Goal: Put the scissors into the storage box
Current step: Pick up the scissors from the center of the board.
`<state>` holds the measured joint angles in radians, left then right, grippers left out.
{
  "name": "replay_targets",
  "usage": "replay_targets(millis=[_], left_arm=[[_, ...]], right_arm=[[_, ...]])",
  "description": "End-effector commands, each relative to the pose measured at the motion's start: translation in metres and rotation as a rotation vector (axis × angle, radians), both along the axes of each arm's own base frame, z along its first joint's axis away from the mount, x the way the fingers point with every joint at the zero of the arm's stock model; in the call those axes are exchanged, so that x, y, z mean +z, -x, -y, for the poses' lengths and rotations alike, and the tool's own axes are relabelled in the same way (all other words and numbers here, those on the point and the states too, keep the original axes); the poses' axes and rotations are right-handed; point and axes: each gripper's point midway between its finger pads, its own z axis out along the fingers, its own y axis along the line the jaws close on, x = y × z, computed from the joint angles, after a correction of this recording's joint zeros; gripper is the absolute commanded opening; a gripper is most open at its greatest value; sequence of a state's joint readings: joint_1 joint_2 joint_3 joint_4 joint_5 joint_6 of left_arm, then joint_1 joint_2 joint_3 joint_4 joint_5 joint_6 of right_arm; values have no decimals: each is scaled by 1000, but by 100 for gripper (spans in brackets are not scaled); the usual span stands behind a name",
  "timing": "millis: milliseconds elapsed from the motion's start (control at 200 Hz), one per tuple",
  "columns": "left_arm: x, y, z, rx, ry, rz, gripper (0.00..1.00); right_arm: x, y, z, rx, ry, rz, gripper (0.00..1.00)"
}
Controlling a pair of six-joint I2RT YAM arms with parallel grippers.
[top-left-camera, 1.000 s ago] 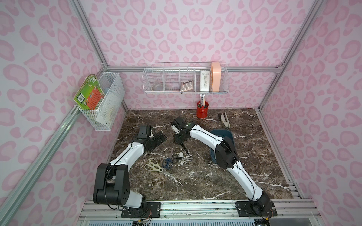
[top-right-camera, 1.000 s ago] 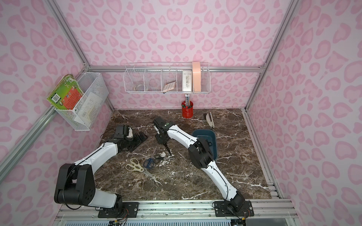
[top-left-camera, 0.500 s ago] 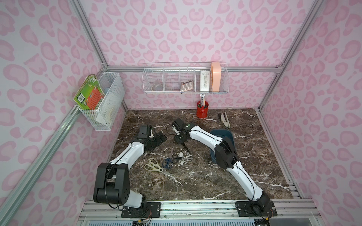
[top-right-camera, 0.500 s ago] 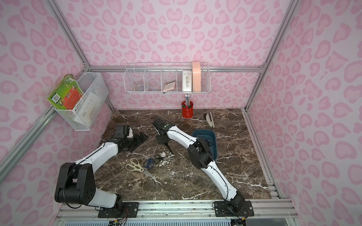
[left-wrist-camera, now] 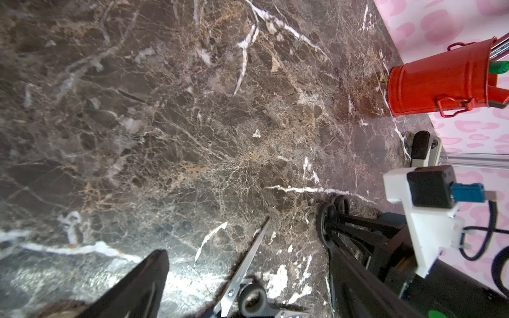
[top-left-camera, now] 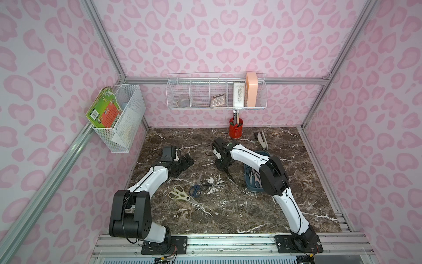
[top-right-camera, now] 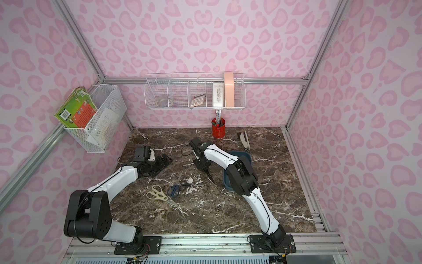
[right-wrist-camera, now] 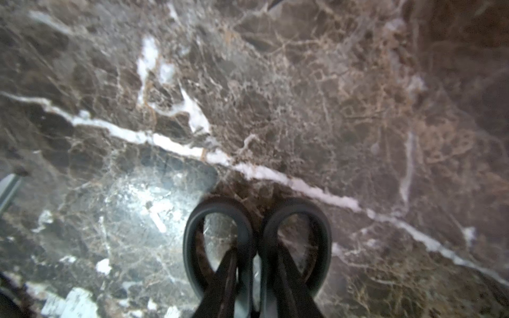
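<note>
While cream-handled shears (top-left-camera: 179, 195), a navy-handled pair (top-left-camera: 195, 190) and a small black-handled pair (top-left-camera: 204, 182) lie loose together on the marble surface (top-left-camera: 228, 212) at about 9 o'clock from its middle, the jaws of the right arm (top-left-camera: 246, 156) are clenched on black-handled scissors (top-left-camera: 230, 176) at about 11 o'clock. The blades point down at the surface (whether the tip touches it I cannot tell), and both finger loops stick out past the jaws in the blurred right wrist view. The storage box (top-left-camera: 247, 182) sits at 3 o'clock, partly hidden behind the right arm, with a pink-handled pair (top-left-camera: 257, 180) and a darker one lying inside. The jaws of the left arm (top-left-camera: 153, 180) rest at 10 o'clock, spread apart and gripping nothing. A red pen cup (top-left-camera: 236, 131) stands at 12 o'clock by the back wall, with a stapler (top-left-camera: 260, 139) at 1 o'clock.
</note>
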<state>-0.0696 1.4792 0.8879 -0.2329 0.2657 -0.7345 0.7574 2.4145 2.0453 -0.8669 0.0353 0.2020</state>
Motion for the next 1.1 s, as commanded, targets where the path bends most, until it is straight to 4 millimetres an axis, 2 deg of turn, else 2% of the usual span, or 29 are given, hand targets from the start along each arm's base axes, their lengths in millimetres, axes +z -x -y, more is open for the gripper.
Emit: replay_targets(millis=[0, 210, 380, 485, 625, 755, 845, 1095], left_arm=[[-1, 0, -2, 5, -13, -2, 97], [-1, 0, -3, 6, -17, -2, 97], [-1, 0, -3, 6, -17, -1, 97], [-1, 0, -3, 6, -17, -1, 97], [-1, 0, -3, 5, -17, 0, 97], [0, 1, -3, 5, -17, 0, 97], [1, 0, -3, 5, -19, 4, 97], [0, 1, -3, 6, -18, 3, 97]], right_arm=[[-15, 22, 17, 0, 72, -94, 29], [-25, 21, 15, -8, 80, -99, 25], [-24, 18, 10, -8, 70, -91, 13], [-20, 13, 8, -18, 60, -74, 9], [-5, 5, 2, -30, 25, -41, 6], [18, -6, -7, -44, -39, 0, 0], [36, -13, -11, -54, -85, 27, 0], [74, -20, -3, -74, -118, 79, 0]])
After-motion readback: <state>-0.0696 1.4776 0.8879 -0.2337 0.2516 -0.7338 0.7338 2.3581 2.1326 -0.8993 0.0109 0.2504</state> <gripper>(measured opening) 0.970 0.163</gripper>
